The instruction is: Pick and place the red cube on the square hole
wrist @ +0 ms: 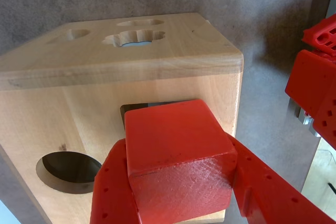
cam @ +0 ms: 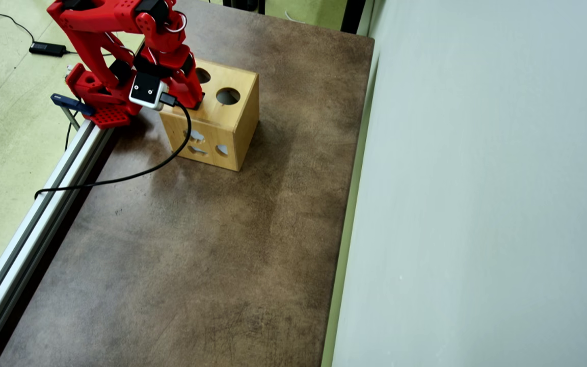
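gripper (wrist: 181, 182): red two-finger unit, fingers pressed against opposite sides of the red cube (wrist: 178, 150), pinching it. Wrist view shows one finger each side of the block.
red cube: held in the jaws, up against the wooden box (wrist: 94, 114), directly in front of the square hole (wrist: 134, 109). Top face and near face both visible, near face shows fine print lines.
square hole: dark cut-out in the box face that looks at the wrist camera; mostly covered by the cube, only its upper left corner and a sliver of top edge show. Can't tell whether the cube is inside it or only at its mouth.
round hole (wrist: 68, 169): same box face, left of and below the cube in the wrist view, dark inside.
wooden box: light wood, sits on the brown table (cam: 196, 265). Its other face in the wrist view has a scalloped cut-out (wrist: 134, 38) and two smaller ones beside it.
overhead view: arm (cam: 120, 46) reaches over the box (cam: 232, 127) from its left; box top shows two round holes, its side three small shaped ones. Cube and square hole hidden under the arm here.
cable (cam: 135, 176): black, runs from the wrist camera past the box onto the table.
rail (cam: 33, 219): aluminium, along the table's left edge, arm base at its far end.
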